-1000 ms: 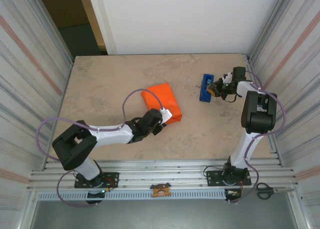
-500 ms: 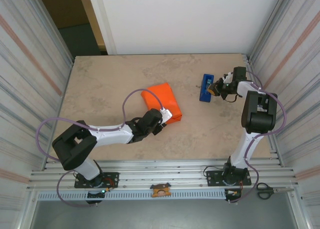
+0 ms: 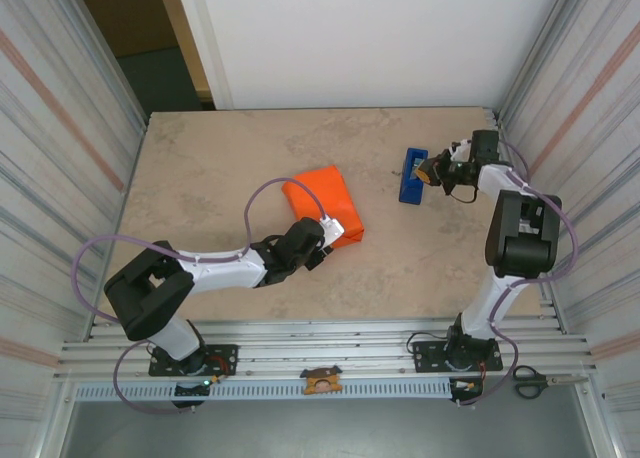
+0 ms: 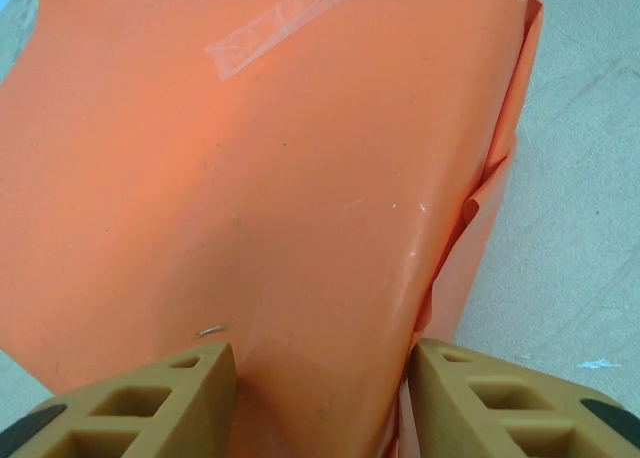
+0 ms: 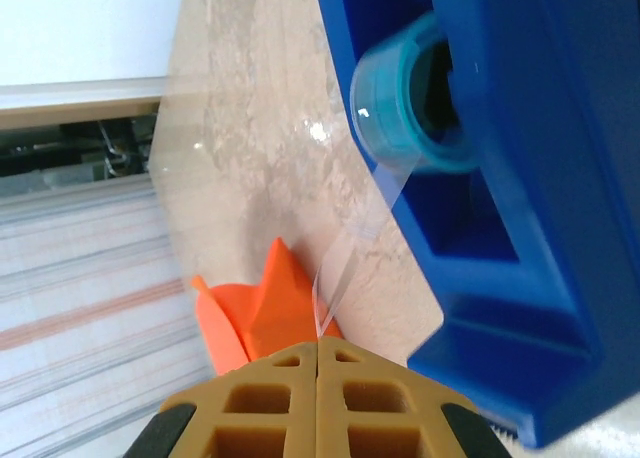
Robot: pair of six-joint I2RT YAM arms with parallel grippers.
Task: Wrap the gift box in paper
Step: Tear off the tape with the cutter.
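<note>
- The left gripper point(image 4: 322, 350) stands about half open at the near right end of the paper point(image 4: 300, 178). A raised fold of the sheet lies between its tan fingers point(image 4: 160, 403), but it is not clamped on the paper.
- The paper is a folded orange bundle lying near the middle of the table point(image 3: 220, 168), slightly right of centre. The gift box cannot be told apart from it and is hidden under the sheet.
- A short piece of clear tape point(image 4: 265, 33) is stuck on the paper's far side, and the right edge of the sheet is creased and overlapped.
- The right gripper point(image 5: 318, 346) has its fingers pressed together. They pinch the end of a clear tape strip point(image 5: 350, 248) that runs taut up to the teal roll point(image 5: 400, 108).
- The roll sits in a blue tape dispenser point(image 5: 520, 208), which lies on the table at the far right, just left of the right gripper and well apart from the paper.
- Any lettering on the dispenser is too small to read.
</note>
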